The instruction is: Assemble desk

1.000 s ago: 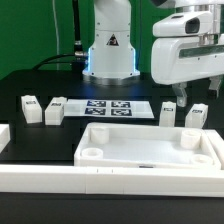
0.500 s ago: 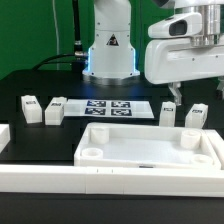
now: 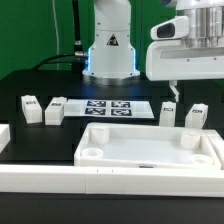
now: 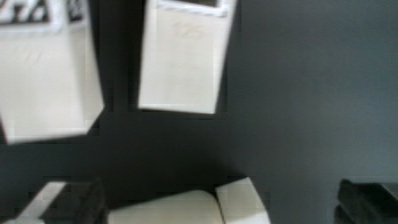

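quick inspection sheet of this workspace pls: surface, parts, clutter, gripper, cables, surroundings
surface: black table, no spills seen
job's things: tabletop lies rim up at the front; two left legs and two right legs lie loose behind it, none fitted
clutter: marker board between the leg pairs; white rails along the front
gripper: gripper open, empty, above the right legs
cables: black cables behind the table, near the robot base
surroundings: green backdrop
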Action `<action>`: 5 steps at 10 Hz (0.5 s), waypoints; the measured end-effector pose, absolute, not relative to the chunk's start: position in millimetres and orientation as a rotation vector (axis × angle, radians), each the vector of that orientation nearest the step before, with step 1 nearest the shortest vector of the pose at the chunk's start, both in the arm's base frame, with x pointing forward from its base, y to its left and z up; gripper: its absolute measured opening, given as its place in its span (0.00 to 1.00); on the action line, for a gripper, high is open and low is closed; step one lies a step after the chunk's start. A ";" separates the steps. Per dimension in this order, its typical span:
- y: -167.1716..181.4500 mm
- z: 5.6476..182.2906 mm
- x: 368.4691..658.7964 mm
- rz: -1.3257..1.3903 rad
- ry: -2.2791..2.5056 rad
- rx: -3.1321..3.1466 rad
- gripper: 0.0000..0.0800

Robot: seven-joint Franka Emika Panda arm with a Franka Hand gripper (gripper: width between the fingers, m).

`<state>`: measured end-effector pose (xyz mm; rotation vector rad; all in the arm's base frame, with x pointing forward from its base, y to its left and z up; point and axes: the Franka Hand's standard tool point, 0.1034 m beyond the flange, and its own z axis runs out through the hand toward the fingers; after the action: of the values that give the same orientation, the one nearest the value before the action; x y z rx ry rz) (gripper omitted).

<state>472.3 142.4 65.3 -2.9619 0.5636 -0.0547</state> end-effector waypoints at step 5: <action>130.3 55.6 469.1 0.026 1.042 -2.797 0.81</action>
<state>469.1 130.3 55.6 -2.7973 1.0420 0.0261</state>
